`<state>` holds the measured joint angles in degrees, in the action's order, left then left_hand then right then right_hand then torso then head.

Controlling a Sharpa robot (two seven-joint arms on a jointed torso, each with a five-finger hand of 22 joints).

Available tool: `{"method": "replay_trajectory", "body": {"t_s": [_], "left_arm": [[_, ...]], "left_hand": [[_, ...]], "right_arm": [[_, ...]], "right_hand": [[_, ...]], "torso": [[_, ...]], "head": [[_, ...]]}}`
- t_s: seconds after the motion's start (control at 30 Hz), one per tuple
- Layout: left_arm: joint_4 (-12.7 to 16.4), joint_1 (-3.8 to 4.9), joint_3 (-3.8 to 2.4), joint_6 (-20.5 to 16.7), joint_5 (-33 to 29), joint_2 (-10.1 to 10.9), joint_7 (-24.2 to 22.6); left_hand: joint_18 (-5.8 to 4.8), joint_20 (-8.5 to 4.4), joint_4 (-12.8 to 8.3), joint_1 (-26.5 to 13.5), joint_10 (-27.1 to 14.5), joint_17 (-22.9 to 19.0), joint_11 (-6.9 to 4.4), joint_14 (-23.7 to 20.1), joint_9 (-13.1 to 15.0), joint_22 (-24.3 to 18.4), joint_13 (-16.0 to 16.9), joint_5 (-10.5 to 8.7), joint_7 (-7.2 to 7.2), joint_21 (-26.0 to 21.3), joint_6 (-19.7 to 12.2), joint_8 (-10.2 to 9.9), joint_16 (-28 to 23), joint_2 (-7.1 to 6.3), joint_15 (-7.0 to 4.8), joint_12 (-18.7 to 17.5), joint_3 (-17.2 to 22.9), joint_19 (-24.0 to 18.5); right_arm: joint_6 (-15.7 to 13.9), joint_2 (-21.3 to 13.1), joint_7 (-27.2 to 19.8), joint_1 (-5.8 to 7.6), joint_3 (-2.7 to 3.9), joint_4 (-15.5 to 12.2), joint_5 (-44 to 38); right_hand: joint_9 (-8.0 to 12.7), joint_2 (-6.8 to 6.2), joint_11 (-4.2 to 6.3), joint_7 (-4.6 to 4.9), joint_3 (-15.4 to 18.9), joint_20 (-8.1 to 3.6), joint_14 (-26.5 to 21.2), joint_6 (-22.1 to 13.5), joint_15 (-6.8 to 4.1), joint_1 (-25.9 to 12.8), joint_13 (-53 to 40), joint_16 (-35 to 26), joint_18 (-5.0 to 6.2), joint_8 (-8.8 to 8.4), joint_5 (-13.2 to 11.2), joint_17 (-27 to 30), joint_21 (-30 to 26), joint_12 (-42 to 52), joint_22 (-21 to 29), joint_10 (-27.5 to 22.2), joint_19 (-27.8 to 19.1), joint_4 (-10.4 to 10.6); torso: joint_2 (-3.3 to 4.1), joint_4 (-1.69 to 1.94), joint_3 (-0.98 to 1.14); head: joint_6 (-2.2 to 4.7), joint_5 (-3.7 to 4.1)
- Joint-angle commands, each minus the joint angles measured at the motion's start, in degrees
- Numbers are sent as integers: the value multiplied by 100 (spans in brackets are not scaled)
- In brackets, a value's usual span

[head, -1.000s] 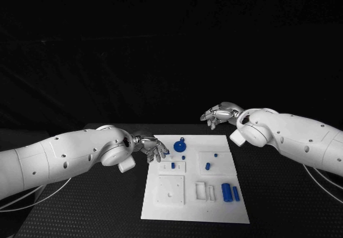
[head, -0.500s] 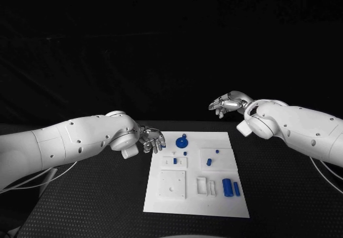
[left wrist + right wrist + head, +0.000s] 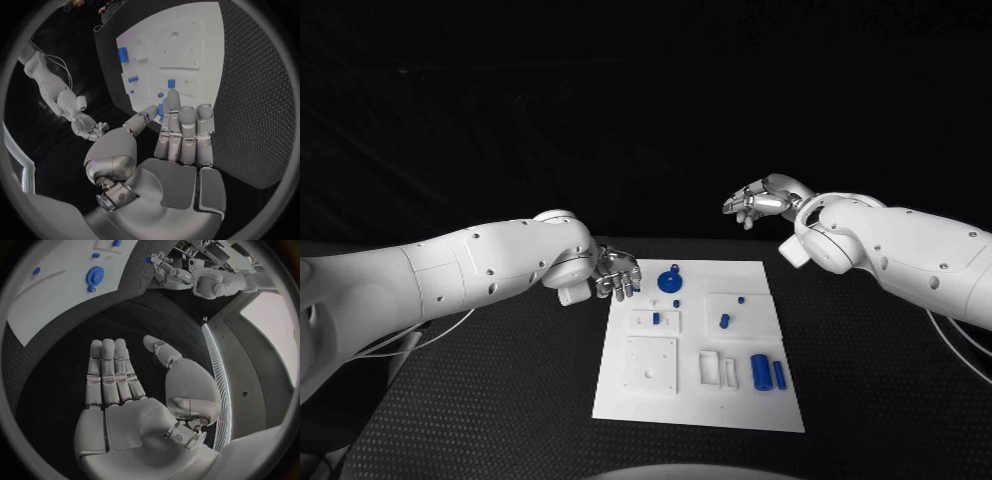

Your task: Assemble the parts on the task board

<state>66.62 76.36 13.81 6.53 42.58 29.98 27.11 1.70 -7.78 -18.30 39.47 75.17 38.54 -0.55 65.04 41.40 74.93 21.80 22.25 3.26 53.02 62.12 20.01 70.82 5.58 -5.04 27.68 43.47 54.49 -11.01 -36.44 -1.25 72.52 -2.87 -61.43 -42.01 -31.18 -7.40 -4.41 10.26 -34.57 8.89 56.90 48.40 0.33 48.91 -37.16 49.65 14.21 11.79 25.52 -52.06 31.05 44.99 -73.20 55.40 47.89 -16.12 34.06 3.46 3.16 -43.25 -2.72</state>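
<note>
The white task board [image 3: 646, 400] is lying mid-table, its blue parts [image 3: 760, 370] scattered on it, the round blue part [image 3: 669, 283] sitting at its far edge. The left hand [image 3: 612, 277] is hovering at the board's far left corner; its wrist view shows the fingers [image 3: 186, 131] straight, side by side, holding a small blue part. The right hand [image 3: 764, 203] is hanging beyond the far right corner, and its wrist view shows fingers [image 3: 111, 371] extended, thumb apart, palm bare.

Task board [image 3: 646, 395] matt white plastic; table [image 3: 488, 400] rough black w/ dotted texture.

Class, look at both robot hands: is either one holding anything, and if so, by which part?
The left hand holds a small blue part between thumb and index finger, hovering near the task board; the right hand is open, away from it.
</note>
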Motion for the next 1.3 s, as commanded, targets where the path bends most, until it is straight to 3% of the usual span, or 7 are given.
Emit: {"method": "replay_trajectory", "body": {"t_s": [0.03,0.27,0.33,0.53,0.77,0.83,1.3], "left_arm": [[-106,-20,-3,379,298,-104,77],[-341,-117,-5,681,376,-271,94],[-425,-162,-6,855,375,-325,97],[-588,-316,-8,1018,397,-473,82],[-746,-441,-9,919,583,-519,18],[-780,-461,-9,904,597,-540,11],[-886,-528,-11,804,851,-636,-22]], "left_hand": [[76,-544,146,13,177,12,-144,297,16,131,20,32,16,36,48,32,46,64,-299,33,342,52],[80,-551,147,4,187,18,-150,309,31,133,47,48,13,70,55,28,71,70,-305,36,359,63],[80,-552,147,3,186,18,-150,310,32,133,49,48,13,73,55,27,72,72,-305,35,360,64],[80,-553,147,1,184,18,-150,309,34,133,53,49,14,79,53,25,75,78,-305,34,363,64],[81,-554,146,-1,176,17,-148,306,39,133,61,50,17,89,44,18,78,87,-304,30,371,63],[82,-555,146,-2,179,17,-149,307,43,133,67,51,17,95,46,19,82,89,-304,32,372,64],[88,-562,145,-10,189,17,-155,320,67,132,102,61,12,133,56,20,107,92,-310,42,379,75]], "right_arm": [[-68,17,-96,1,4,-11,-76],[-106,45,-125,2,4,-23,-67],[-134,57,-154,3,4,-13,-37],[-222,97,-259,6,4,18,128],[-258,120,-340,7,4,36,253],[-266,125,-348,7,4,39,259],[-269,129,-356,7,4,-15,263]], "right_hand": [[16,-2,31,5,-34,32,-16,37,-1,84,22,-29,79,31,32,19,-39,24,-11,-16,-13,-3],[38,-6,20,14,-48,51,-51,28,21,106,89,-74,79,36,35,62,-88,-12,-11,-51,-54,0],[58,-10,-1,33,-69,79,-118,9,63,106,219,-180,67,39,32,145,-173,-120,6,-113,-139,7],[94,-22,-56,74,-103,138,-234,-54,167,121,522,-454,37,40,24,351,-375,-370,58,-207,-327,1],[126,-36,-346,144,-173,283,-723,-151,645,299,1698,-1648,-210,114,-246,1190,-1064,-1587,188,-414,-1180,5],[150,-31,-380,146,-145,298,-789,-165,694,331,1978,-1851,-244,141,-247,1370,-1171,-1806,161,-368,-1259,17],[218,-16,-403,153,-112,301,-730,-194,721,411,2396,-2002,-259,189,-204,1588,-1324,-2025,71,-199,-1259,25]], "torso": [[9,-3,-1],[13,-5,1],[49,42,-33],[56,44,-42],[56,51,-46],[56,53,-47],[61,55,-45]], "head": [[-32,2],[-67,10],[-30,60],[-28,75],[-18,95],[-22,94],[-36,105]]}}
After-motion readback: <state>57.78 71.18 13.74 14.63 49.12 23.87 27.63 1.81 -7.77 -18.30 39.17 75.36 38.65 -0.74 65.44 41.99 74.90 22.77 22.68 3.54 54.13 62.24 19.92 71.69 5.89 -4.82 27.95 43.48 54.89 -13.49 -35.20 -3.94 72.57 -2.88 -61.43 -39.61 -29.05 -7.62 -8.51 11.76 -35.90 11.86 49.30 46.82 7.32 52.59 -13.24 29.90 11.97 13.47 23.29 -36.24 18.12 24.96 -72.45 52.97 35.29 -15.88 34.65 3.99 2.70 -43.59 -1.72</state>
